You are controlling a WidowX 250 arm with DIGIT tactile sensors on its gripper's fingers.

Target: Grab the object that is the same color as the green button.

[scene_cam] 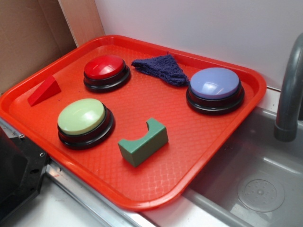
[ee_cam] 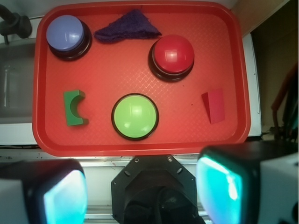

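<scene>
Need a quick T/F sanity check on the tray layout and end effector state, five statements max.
1. The green block lies on the red tray, apart from the green button. True.
2. The end effector is shut on the green block. False: its fingers are spread wide at the bottom of the wrist view, holding nothing, off the tray.
3. The blue cloth sits between the red button and the lavender button. True.
4. The red wedge is stacked on the red button. False: it lies on the tray by itself near one edge.
5. The tray holds four buttons. False: three.
</scene>
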